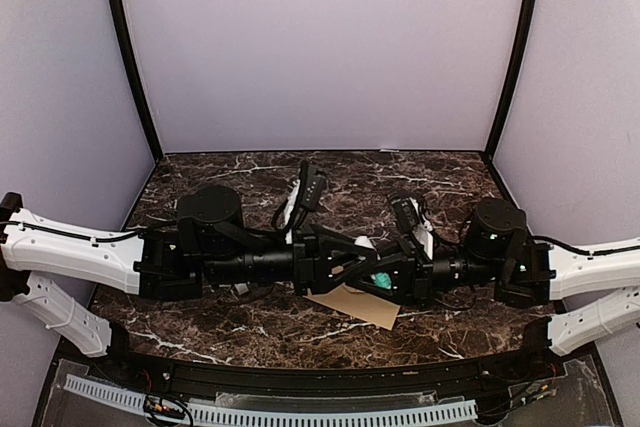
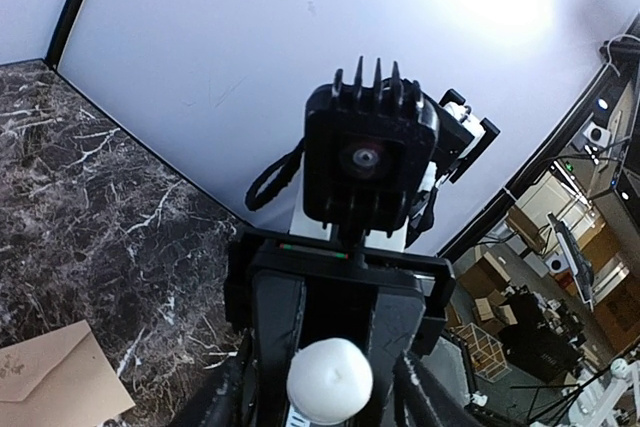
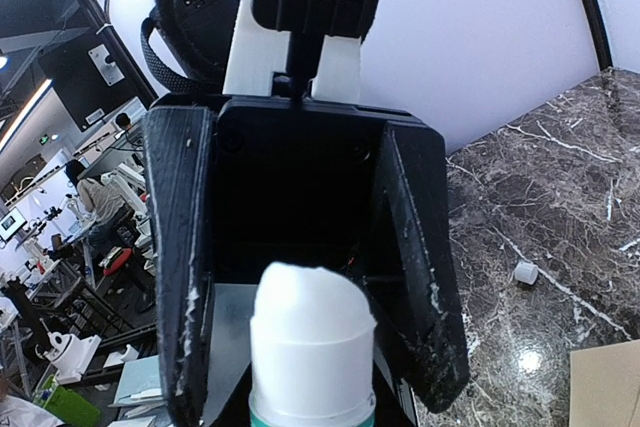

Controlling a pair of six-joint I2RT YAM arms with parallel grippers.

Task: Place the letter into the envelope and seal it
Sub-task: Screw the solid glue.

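Envelope (image 1: 352, 305) lies flat on the dark veined marble table (image 1: 250, 172), right under both grippers, with a smooth tan kraft edge poking out nearside. My right gripper (image 1: 388, 280) is clamped on a white-capped, teal-banded glue stick (image 3: 310, 317). The left gripper (image 3: 312, 387) straddles the cap, jaws not touching.

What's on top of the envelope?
The left pincer and right pincer, only the right one shut on a white stick, hang over the envelope. Only the envelope's near part shows; the rest is covered, no letter visible.
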